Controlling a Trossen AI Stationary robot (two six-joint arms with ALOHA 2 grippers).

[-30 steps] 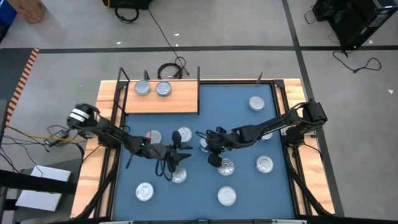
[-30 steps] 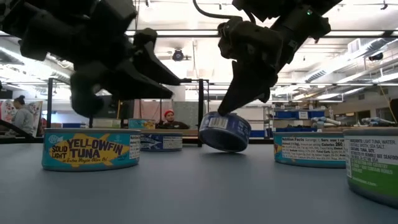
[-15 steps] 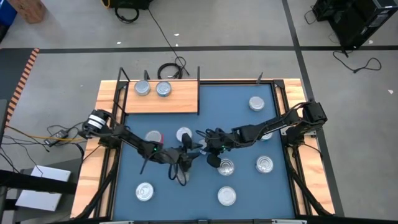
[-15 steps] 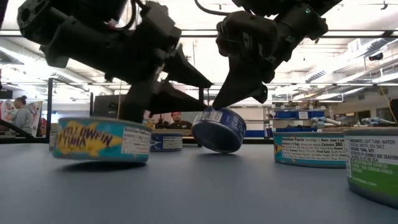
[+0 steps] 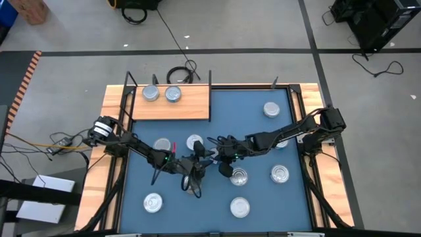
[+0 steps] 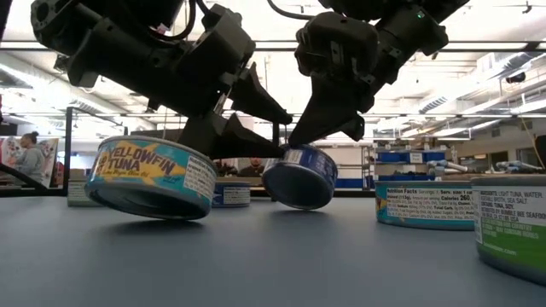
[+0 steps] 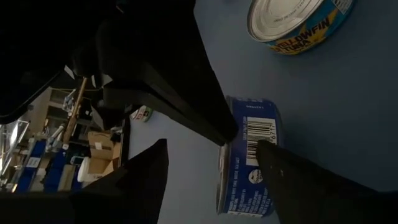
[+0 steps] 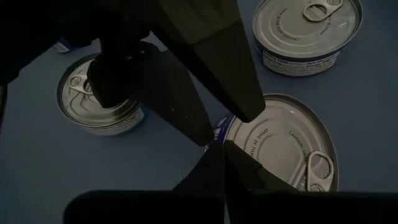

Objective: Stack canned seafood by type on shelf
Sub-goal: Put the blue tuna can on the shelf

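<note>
A blue tin (image 6: pixel 299 176) stands tilted on the blue mat (image 5: pixel 263 135) at the table's middle. My right gripper (image 6: pixel 300 141) is shut, its tips on the tin's raised rim. My left gripper (image 6: pixel 286 136) comes in from the table's left, open, one finger on either side of that tin (image 7: pixel 249 155). Below the left gripper a Yellowfin Tuna tin (image 6: pixel 153 176) is tipped up on one edge. The shelf (image 5: pixel 172 105), a wooden board at the far left, carries two tins (image 5: pixel 150 93) (image 5: pixel 173 94) lying flat. My right gripper's shut fingertips (image 8: pixel 214 155) rest on the edge of the blue tin's lid (image 8: pixel 233 134), away from the pull-tab. They slant down from the table's right. The tin is tilted, its lower edge on the mat. My left gripper's fingers (image 7: pixel 292 180) flank the tin's wall; whether they touch it, I cannot tell. The gripper's underside meets the tipped tuna tin's top edge (image 6: pixel 205 162).
More tins lie flat on the mat: (image 5: pixel 271 109), (image 5: pixel 280 174), (image 5: pixel 240 176), (image 5: pixel 240 207), (image 5: pixel 152 203), (image 5: pixel 162 145), (image 5: pixel 195 142). A coiled cable (image 5: pixel 181 74) lies behind the shelf. Wooden rails edge the mat on both sides.
My left gripper has moved toward the table's right, up to the blue tin, rolled a little and opened wider, so its fingers now flank the tin. The Yellowfin Tuna tin, flat a second ago, has tipped up on one edge beneath it. The blue tin stays tilted.
</note>
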